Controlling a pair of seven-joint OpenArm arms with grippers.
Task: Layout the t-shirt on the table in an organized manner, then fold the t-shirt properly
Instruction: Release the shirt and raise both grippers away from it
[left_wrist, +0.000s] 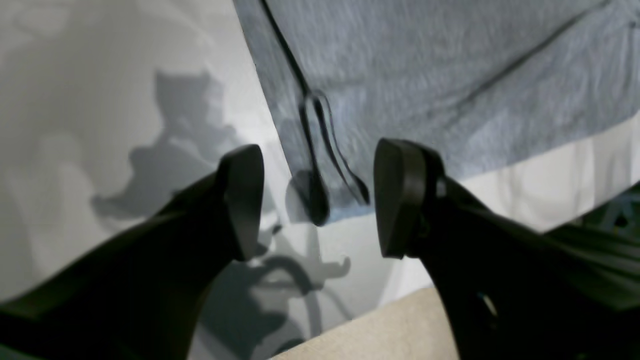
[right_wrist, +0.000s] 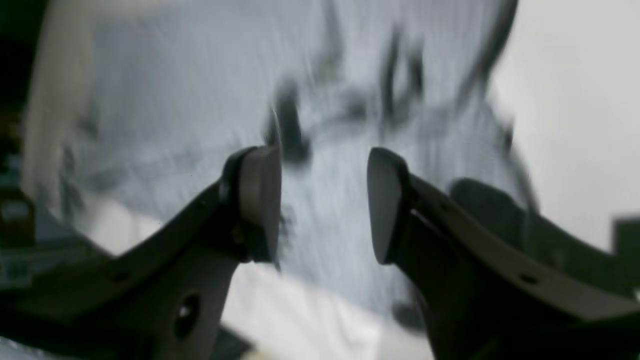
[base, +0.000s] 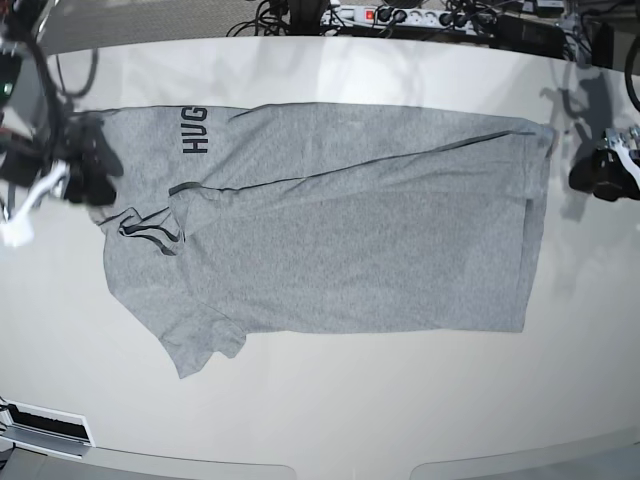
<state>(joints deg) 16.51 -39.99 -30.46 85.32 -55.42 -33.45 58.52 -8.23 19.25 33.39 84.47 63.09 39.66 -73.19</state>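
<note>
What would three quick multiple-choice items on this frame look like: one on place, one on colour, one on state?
1. Where does the black lettering on the t-shirt sit in the base view?
A. upper left of the shirt
B. lower right corner
C. dead centre

2. What colour is the t-shirt?
A. red
B. heather grey
C. navy

3. How does the left gripper stand?
A. shut on the shirt
B. shut on nothing
C. open, holding nothing

Key: 1 A, the letters lie near the shirt's upper left, by the collar. 2 B, the fabric shows grey against the white table in all views. 3 C, the left wrist view shows its jaws wide apart with only table and shirt edge beyond them.
</note>
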